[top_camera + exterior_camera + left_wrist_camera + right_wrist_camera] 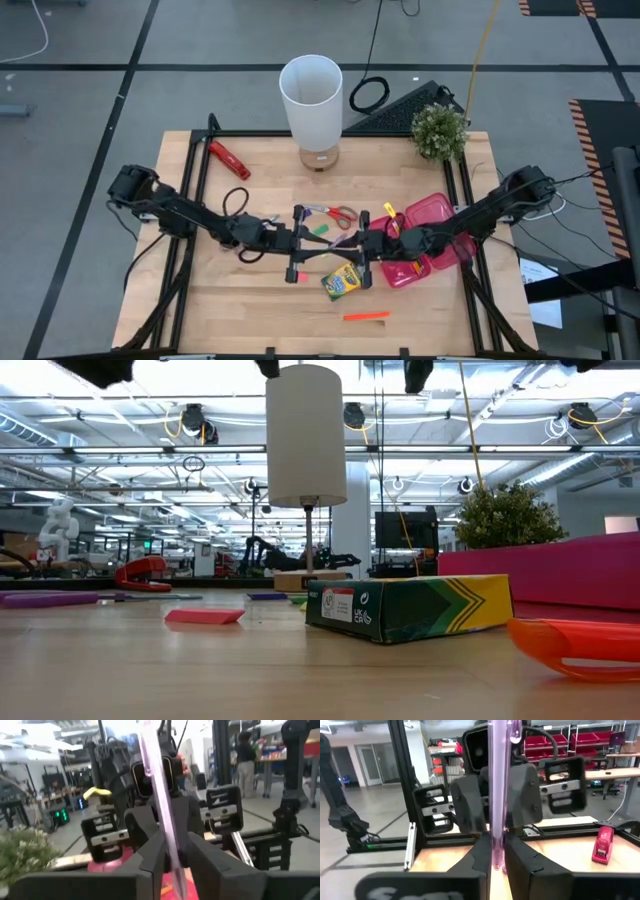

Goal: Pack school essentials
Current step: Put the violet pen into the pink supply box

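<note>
Left pincer [297,243] and right pincer [372,246] face each other mid-tabletop [260,310], the right clamped on one purple pen [497,790] spanning the gap between them, the left opening to let go of it. Crayon box [342,282] lies just in front of them, scissors [333,213] behind, orange marker [366,316] near the front edge.

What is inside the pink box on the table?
The pink box lies open. Something yellow shows at its edge, but the right gripper and its arm cover much of it, so the rest stays hidden.
</note>
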You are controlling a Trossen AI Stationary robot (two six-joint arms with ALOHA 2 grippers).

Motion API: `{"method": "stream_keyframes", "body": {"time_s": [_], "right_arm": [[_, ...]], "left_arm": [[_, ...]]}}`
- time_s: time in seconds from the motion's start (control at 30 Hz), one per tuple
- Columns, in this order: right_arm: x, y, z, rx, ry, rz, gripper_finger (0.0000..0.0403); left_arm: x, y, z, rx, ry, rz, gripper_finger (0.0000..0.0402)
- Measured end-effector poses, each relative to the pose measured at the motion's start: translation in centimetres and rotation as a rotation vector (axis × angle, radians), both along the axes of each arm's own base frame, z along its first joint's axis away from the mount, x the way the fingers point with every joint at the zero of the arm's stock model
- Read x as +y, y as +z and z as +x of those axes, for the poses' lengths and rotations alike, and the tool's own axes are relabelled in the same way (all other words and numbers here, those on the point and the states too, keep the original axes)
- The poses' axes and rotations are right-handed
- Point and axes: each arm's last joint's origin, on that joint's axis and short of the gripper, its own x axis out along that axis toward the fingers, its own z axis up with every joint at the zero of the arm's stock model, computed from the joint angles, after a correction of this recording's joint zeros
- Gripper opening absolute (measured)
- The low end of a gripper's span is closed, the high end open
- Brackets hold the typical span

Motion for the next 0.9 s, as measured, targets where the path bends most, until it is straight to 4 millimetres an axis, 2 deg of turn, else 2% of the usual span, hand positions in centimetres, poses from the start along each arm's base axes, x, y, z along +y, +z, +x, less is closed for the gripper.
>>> {"method": "stream_keyframes", "body": {"time_s": [0.2, 0.33, 0.63, 0.9], "right_arm": [[-0.1, 0.4, -0.9, 0.073, -0.041, 0.014, 0.0019], [-0.3, 0.8, -1.8, 0.136, -0.088, 0.027, 0.0018], [-1.4, 0.5, -4.7, 0.375, -0.155, 0.158, 0.002], [-1.7, -1.2, -6.5, 0.576, -0.237, 0.286, 0.0021]], "left_arm": [[0.8, 1.6, -1.9, 0.14, 0.045, 0.011, 0.0137], [1.4, 2.4, -3.8, 0.264, 0.047, 0.02, 0.0156], [2.8, 4.5, -8.0, 0.385, 0.111, -0.008, 0.0159], [3.4, 5.1, -9.7, 0.416, 0.117, -0.001, 0.0159]]}}
